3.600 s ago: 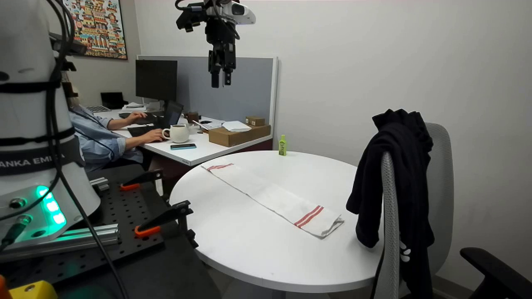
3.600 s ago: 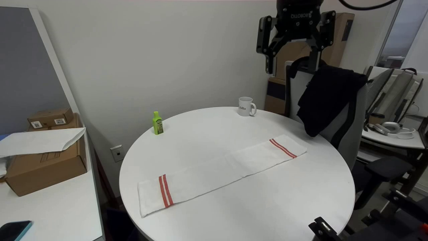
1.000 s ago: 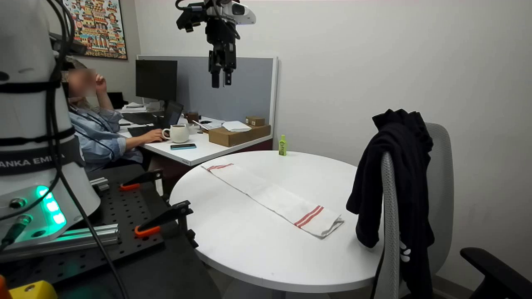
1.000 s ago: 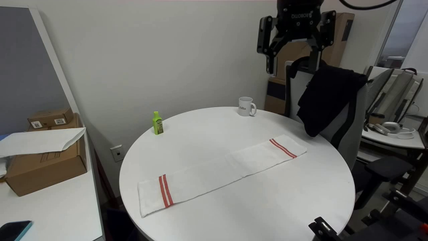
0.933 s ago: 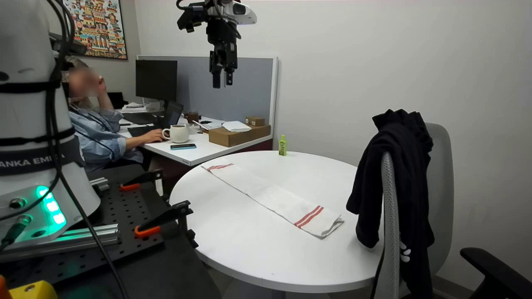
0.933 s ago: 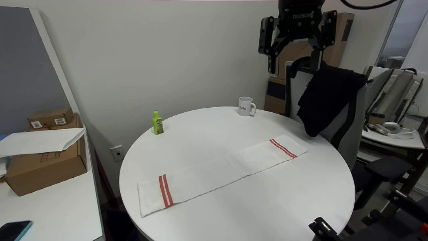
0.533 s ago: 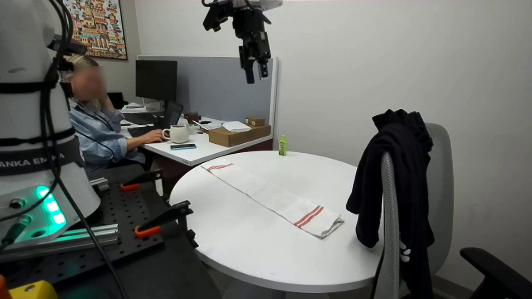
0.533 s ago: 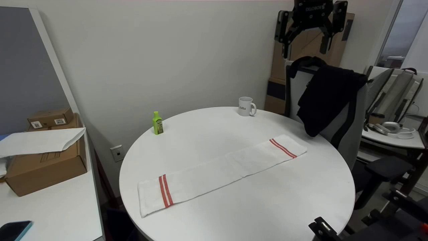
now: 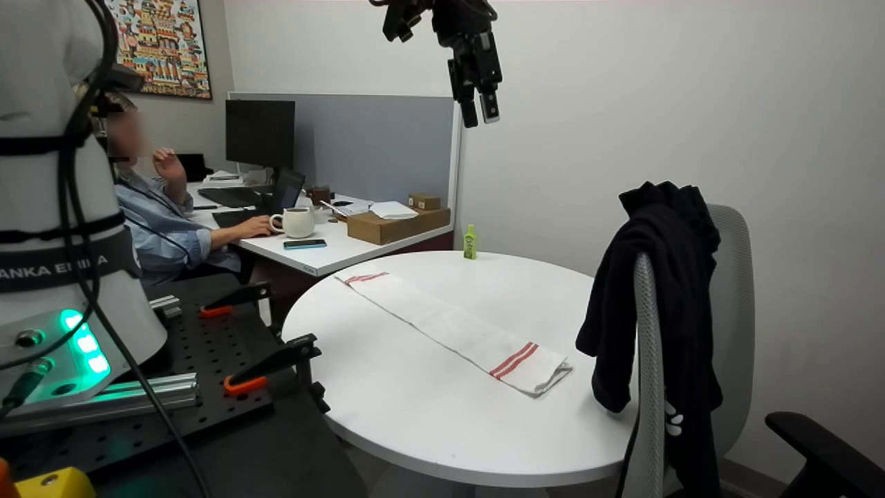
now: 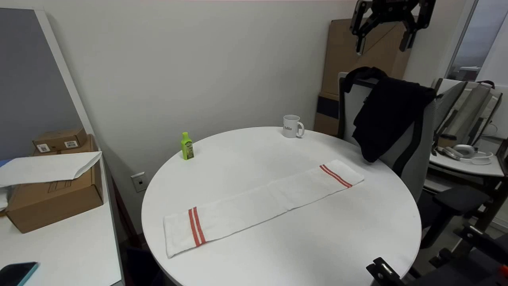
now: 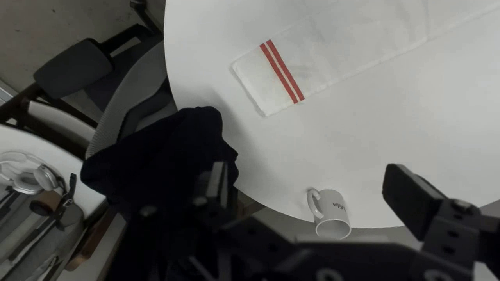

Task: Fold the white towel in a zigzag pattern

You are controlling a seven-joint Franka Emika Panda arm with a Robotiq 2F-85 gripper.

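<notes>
The tool (image 10: 381,51) hangs high up, well apart from the surface (image 10: 341,238), its fingers spread wide with nothing between them. Below, the white towel (image 10: 264,202) lies flat on the surface in a long strip, with no zigzag made yet.

The end that seems closest to the tool is the end by the black jacket (image 10: 391,115). I would take hold there, at the short edge past the 2 red stripes (image 11: 278,73). The cloth should be light, soft and floppy, and hard to hurt. But it looks thin, so the tips may slide over it or bump the surface. That end looks like more than 1 layer, so pinch them all, or only the top may come up. A faint crease crosses the middle; the cloth may like to bend there.

The far end, with 2 more stripes, lies near the rim. Pulling that way could make it hang off.

Now the edges. The jacket hangs on the chair (image 10: 412,171) by the rim, so a low swing there might brush it. The mug (image 10: 291,128) stands well apart from the towel. Both long sides have room for folding. Farthest off, the green bottle (image 10: 187,147) stands near the rim too.
</notes>
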